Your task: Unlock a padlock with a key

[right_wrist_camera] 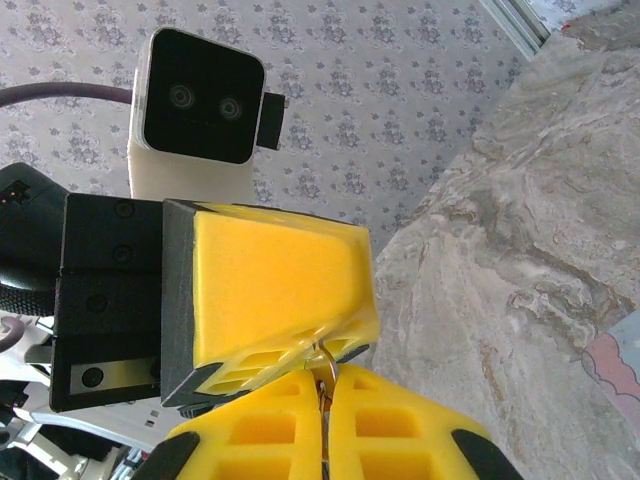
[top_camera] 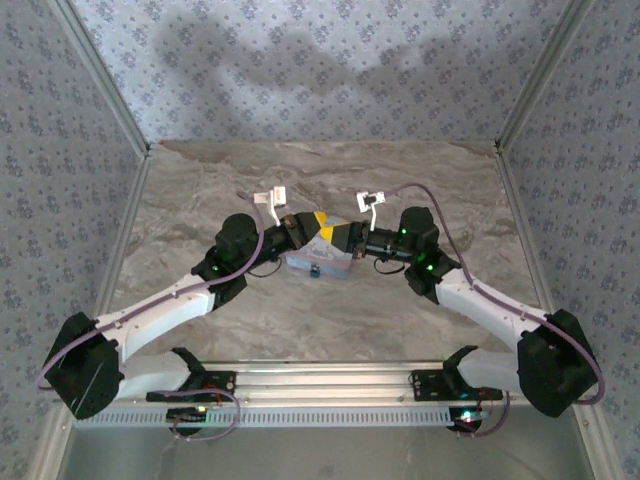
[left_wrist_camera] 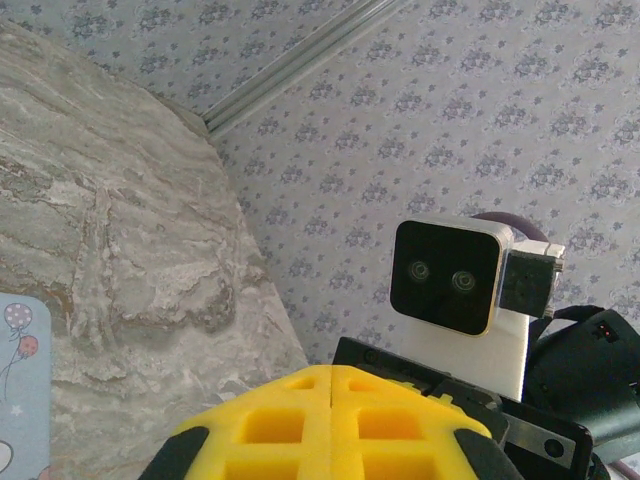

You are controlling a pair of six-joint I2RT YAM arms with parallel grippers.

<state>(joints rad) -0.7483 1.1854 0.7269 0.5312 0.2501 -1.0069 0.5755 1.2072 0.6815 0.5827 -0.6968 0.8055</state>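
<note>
Above the table, from the top camera, I see both arms reaching inward from their bases with elbows out, so the left gripper [top_camera: 305, 228] and right gripper [top_camera: 347, 236] meet tip to tip over the far edge of the pale blue tin [top_camera: 325, 264]. A tiny dark bluish speck at the tin's near edge looks like the padlock [top_camera: 314, 271], though it is too small for me to be sure. The marbled grey table [top_camera: 300, 180] is boxed in by floral-papered walls [top_camera: 300, 60], with a metal rail [top_camera: 330, 385] along the near edge. From the left wrist, my own yellow fingers [left_wrist_camera: 270, 425] are pressed together along a closed seam, and I see nothing between them. The right arm's wrist camera [left_wrist_camera: 447, 275] faces me just beyond, and a corner of the tin [left_wrist_camera: 20, 390] lies at the lower left on the table. From the right wrist, my yellow fingers [right_wrist_camera: 400, 440] are pinched on a thin metal sliver with a small wire ring at its top, which I take for the key [right_wrist_camera: 327, 365]. The ring touches the tip of the left gripper [right_wrist_camera: 270, 300], which is held level toward it, pads together. A corner of the tin [right_wrist_camera: 615, 365] shows at the right.
</note>
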